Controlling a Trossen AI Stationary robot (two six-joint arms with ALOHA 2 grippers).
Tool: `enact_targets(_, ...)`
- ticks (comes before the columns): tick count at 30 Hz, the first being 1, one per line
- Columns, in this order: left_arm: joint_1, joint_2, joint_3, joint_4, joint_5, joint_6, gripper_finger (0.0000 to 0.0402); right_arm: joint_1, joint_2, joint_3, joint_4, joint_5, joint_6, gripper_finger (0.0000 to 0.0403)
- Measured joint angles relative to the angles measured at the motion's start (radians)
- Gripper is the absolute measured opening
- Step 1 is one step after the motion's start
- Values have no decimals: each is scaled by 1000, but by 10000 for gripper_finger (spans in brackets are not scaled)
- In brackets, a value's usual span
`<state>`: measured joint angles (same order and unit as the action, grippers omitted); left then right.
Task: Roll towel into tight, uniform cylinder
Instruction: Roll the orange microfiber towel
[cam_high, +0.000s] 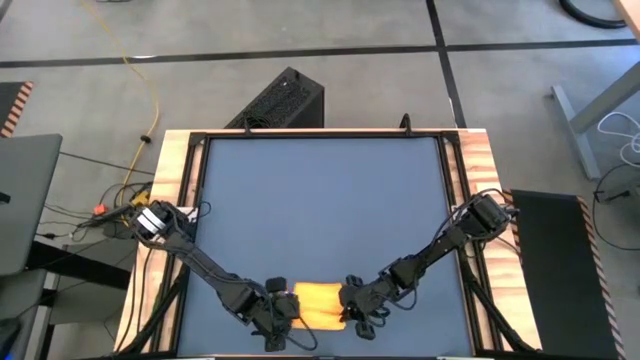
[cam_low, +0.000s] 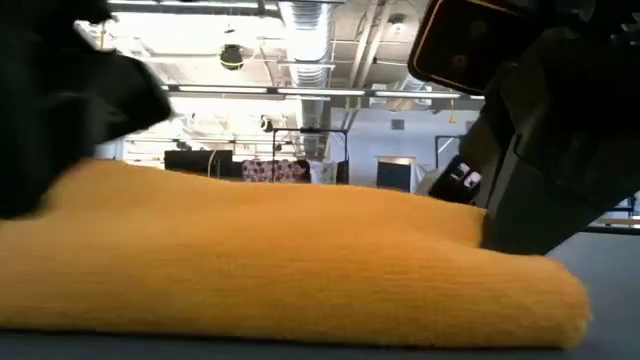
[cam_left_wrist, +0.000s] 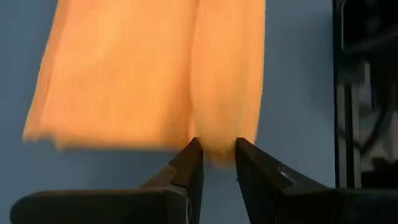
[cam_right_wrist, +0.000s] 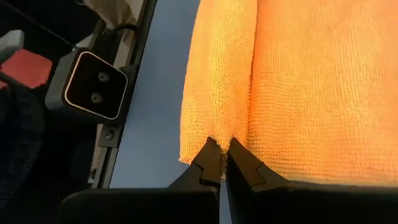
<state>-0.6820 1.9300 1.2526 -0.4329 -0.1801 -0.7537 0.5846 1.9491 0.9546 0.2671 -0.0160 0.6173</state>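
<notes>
High view, table: dark blue mat in a wooden frame, both arms reaching to its near edge.
Towel: yellow, partly rolled, lying flat between the two grippers.
Left gripper: at one end of the towel, fingers part open at the rolled fold.
Right gripper: at the opposite end, fingers nearly together, nipping the same fold's edge.

- One yellow towel, lying on the counter.
- Two dark arms, each with one gripper: left gripper, right gripper.
- One black box on the floor.
</notes>
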Motion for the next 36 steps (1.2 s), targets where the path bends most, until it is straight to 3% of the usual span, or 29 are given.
enact_targets(5,-32,-48,-5,-114,-48,-31,77,2,-2,-2,-16,-7,55,24)
enact_targets(8,-58,-88,-4,-127,-192,-21,77,2,-2,-2,-19,-7,64,24)
enact_targets(11,-94,-93,-3,24,-409,136,77,0,-1,-2,-19,-7,65,25)
enact_targets(13,-103,-83,-2,193,-493,301,77,-9,0,-2,-18,-12,67,25)
enact_targets(18,-45,18,-1,459,-409,521,74,-16,0,-3,-16,-16,72,25)
enact_targets(22,-10,60,-2,469,-383,513,55,-16,0,-3,-15,-15,75,25)
enact_targets(28,27,127,-2,467,-244,465,9,-16,1,-3,-12,-15,87,25)
enact_targets(36,50,149,-1,465,-231,420,1,-18,4,-5,44,-15,114,58)
